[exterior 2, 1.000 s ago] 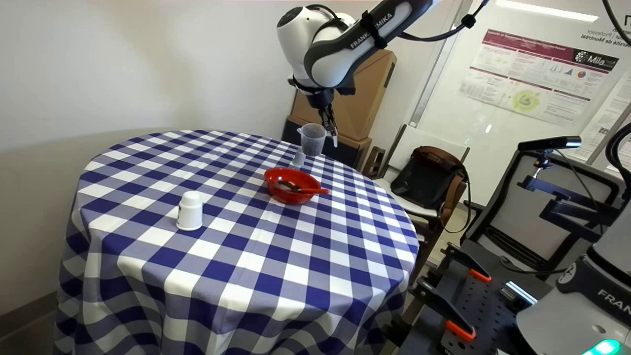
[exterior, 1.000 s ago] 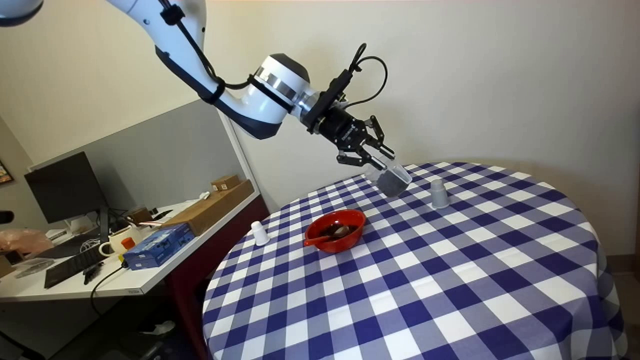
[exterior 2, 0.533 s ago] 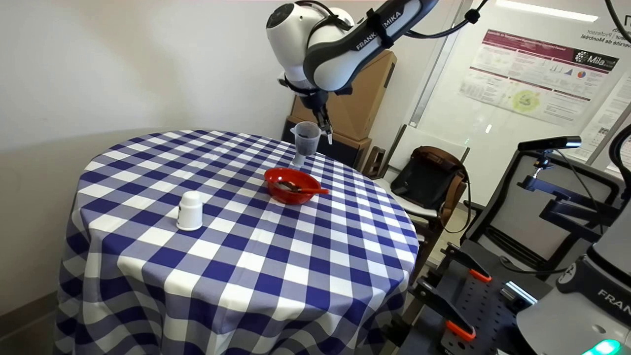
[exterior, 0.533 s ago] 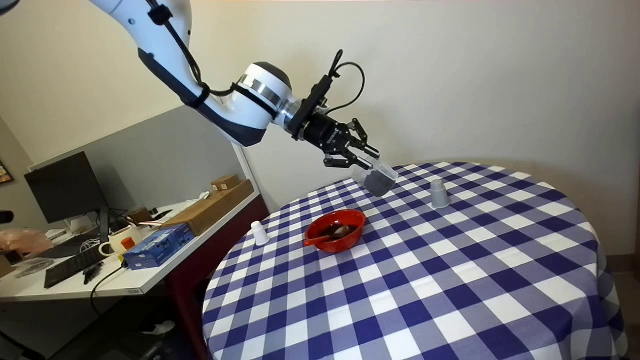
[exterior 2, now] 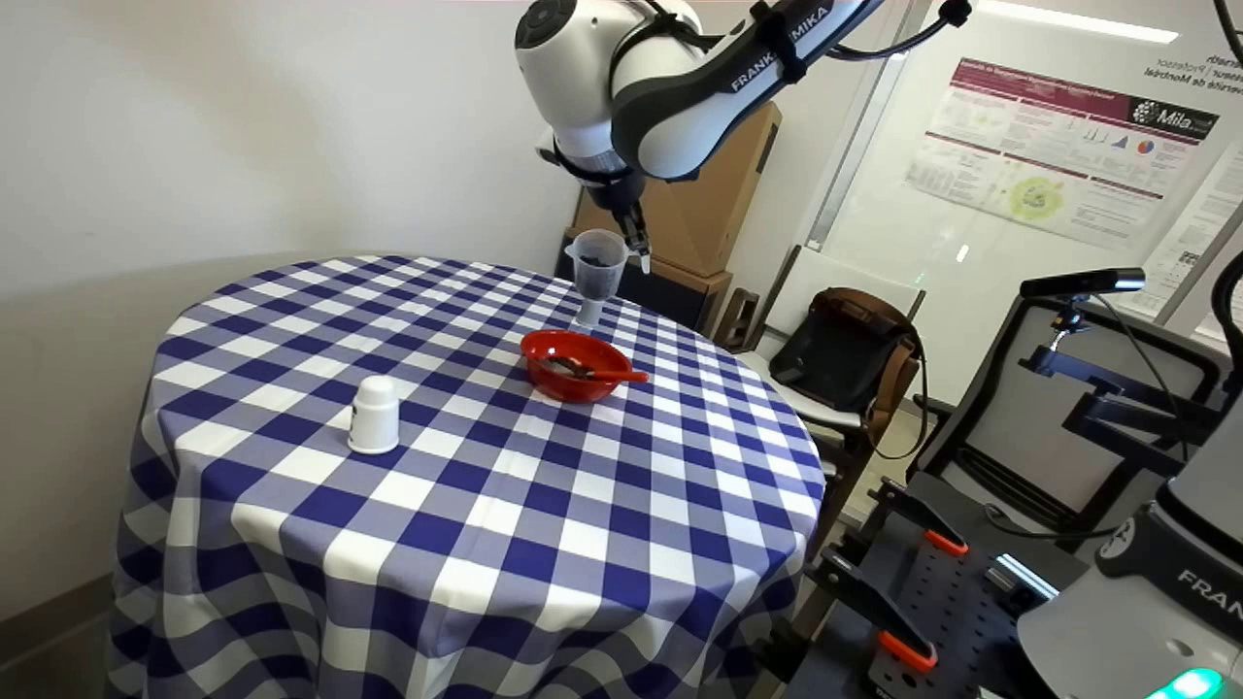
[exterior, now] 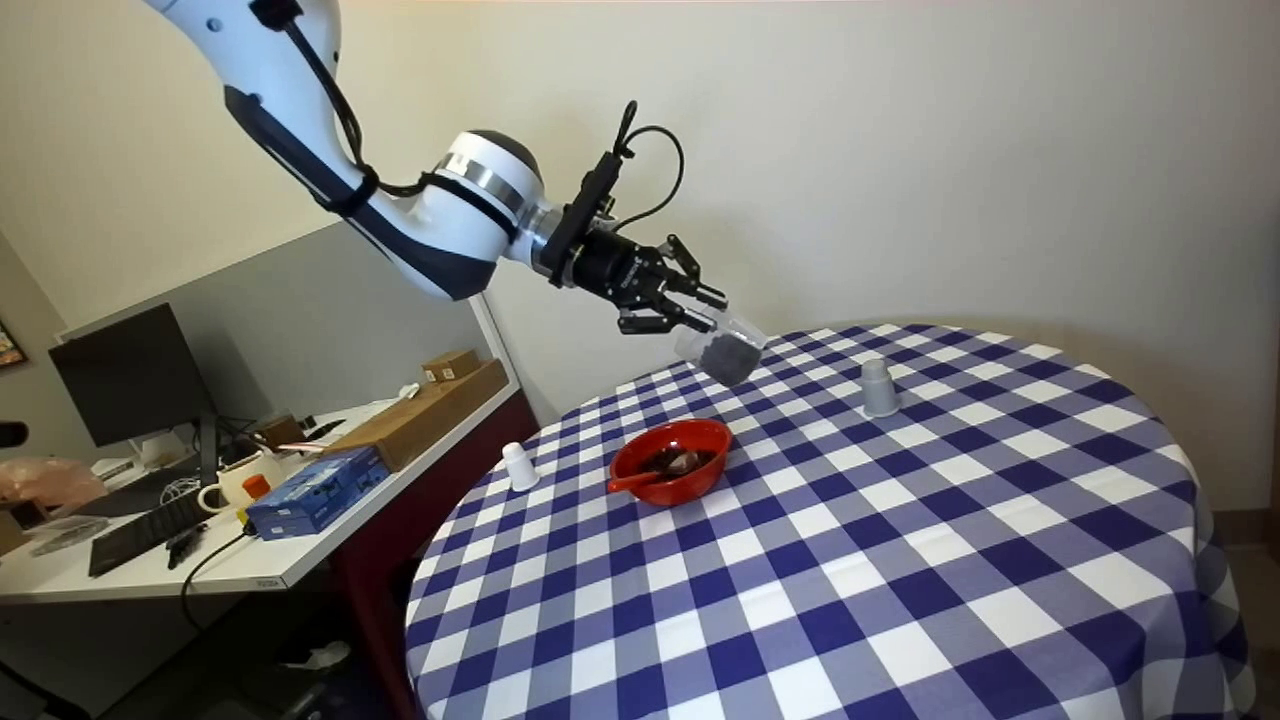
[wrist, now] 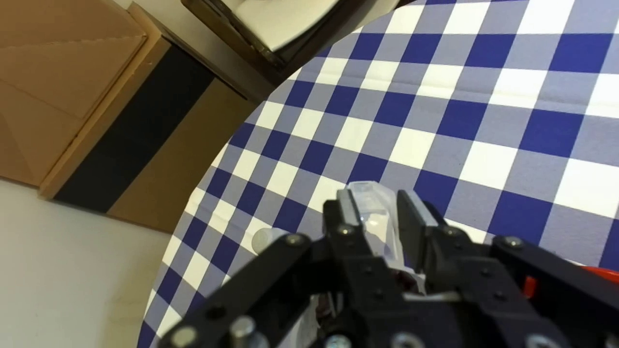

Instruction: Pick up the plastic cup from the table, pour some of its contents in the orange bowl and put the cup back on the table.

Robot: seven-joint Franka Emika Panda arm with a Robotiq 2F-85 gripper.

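My gripper point(exterior: 714, 312) is shut on the handle of the translucent plastic cup point(exterior: 728, 357) and holds it in the air. Dark contents fill its lower part. In an exterior view the cup point(exterior 2: 596, 280) looks near upright, mouth up. The orange bowl point(exterior: 690, 488) stands on the checked table point(exterior: 800, 600) with dark contents and a red spoon point(exterior: 634, 481) in it. The cup appears above and beyond the bowl point(exterior 2: 575, 389), not over it. In the wrist view the cup's handle point(wrist: 381, 220) lies between the fingers; the cup body is mostly hidden.
A small white upside-down cup point(exterior: 519, 466) stands on the table; another whitish one point(exterior: 879, 388) stands on the opposite side. A cluttered desk point(exterior: 230, 565) with a monitor, cardboard boxes point(exterior 2: 723, 184) and a chair with a bag point(exterior 2: 840, 349) stand off the table.
The gripper and the held cup have moved left, toward the bowl's side, in both exterior views, and slightly up. More of the dark contents shows through the cup's mouth. The bowl has not moved.
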